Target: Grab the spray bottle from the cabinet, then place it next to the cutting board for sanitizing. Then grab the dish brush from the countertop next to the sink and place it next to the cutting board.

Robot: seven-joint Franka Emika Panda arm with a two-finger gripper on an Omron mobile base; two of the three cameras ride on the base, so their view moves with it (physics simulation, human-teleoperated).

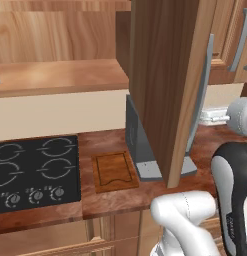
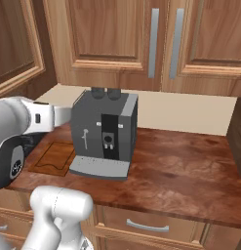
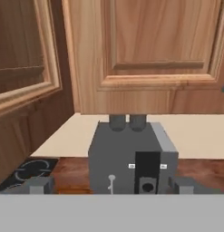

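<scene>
Countertop point(image 2: 190, 166) carries cutting board point(image 1: 114, 171), coffee machine point(image 2: 105, 134), stove top point(image 1: 35, 172).

No readable text, labels, brands or numbers on anything here.

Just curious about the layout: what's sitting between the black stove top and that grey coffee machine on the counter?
The cutting board lies flat on the countertop between the stove top and the coffee machine, close beside the machine's base. The left base view shows it best.
</scene>
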